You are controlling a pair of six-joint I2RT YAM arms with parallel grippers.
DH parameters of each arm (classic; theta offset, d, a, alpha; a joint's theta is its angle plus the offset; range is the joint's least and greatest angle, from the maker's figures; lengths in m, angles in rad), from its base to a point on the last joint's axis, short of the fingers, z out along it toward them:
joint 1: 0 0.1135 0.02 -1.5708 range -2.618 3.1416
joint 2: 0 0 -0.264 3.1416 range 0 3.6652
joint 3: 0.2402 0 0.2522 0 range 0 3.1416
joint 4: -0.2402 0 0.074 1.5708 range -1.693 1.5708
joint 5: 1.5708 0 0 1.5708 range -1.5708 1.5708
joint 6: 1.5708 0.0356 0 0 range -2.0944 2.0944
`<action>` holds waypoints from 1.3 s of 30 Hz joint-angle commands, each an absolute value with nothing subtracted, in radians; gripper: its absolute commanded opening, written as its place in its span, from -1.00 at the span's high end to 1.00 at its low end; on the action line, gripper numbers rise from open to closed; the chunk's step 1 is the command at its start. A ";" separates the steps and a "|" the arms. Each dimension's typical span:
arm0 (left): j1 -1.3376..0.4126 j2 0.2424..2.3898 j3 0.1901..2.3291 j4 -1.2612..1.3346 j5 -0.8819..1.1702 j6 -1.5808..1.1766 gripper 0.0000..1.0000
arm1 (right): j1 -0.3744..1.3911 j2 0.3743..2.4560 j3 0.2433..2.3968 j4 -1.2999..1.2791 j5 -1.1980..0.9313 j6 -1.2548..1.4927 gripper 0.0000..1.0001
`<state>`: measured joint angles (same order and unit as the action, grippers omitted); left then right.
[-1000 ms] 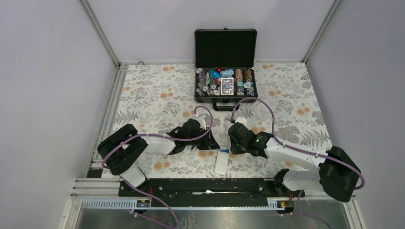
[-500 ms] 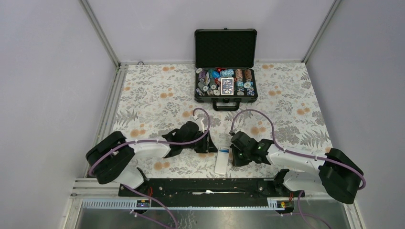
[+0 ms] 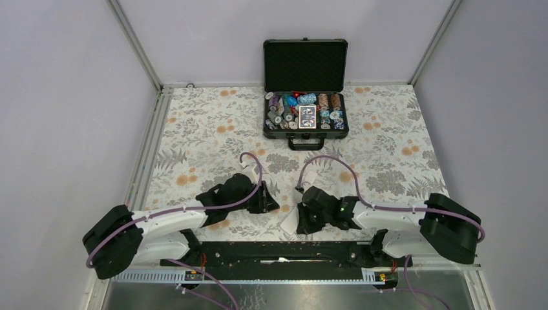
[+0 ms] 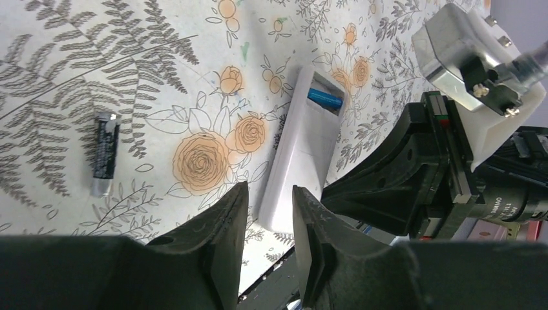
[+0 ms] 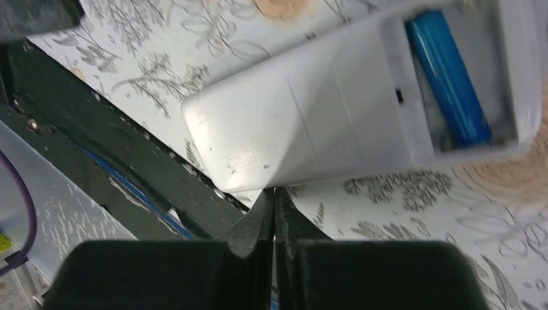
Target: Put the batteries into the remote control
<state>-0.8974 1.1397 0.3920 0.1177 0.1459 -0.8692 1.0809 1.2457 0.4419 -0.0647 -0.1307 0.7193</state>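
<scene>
Shuts right fingers (image 5: 255, 229) on nothing at long side of remote control (image 4: 300, 161), by near edge of counter (image 3: 207, 129), both arms pulled back | holds left fingers (image 4: 220, 245) slightly apart, empty | shows blue battery (image 5: 449, 77) seated in open bay, dark battery (image 4: 105, 152) loose alongside | leaves one cell to load

Table (image 3: 207, 129), floral-patterned cloth: spread across the middle of the frame. Black case (image 3: 305, 64), lid raised: set at upper centre, packed with chips (image 3: 323, 103) and a card deck (image 3: 306, 116). Left gripper (image 3: 269, 201): lowered at lower centre-left. Right gripper (image 3: 298, 224): lowered just to its right. Remote control (image 3: 287, 223), white: partly covered by the right gripper, near the black rail (image 3: 271, 252) at the bottom.
</scene>
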 commanded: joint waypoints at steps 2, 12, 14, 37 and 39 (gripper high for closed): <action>-0.899 1.064 0.374 0.074 0.080 -0.881 0.32 | 1.093 1.387 0.559 0.030 -0.065 0.692 0.88; -0.903 1.016 0.374 0.016 0.039 -0.873 0.30 | 1.093 1.456 0.770 -0.097 0.023 0.552 0.32; -0.902 1.015 0.375 0.014 0.028 -0.869 0.28 | 1.093 1.415 0.773 -0.136 0.050 0.513 0.13; -0.889 0.842 0.343 -0.090 -0.059 -0.848 -0.69 | 1.091 1.559 0.803 -0.080 -0.088 0.035 -0.99; -0.888 0.809 0.333 -0.106 -0.076 -0.859 -0.75 | 1.091 1.583 0.797 -0.067 -0.108 0.029 -0.99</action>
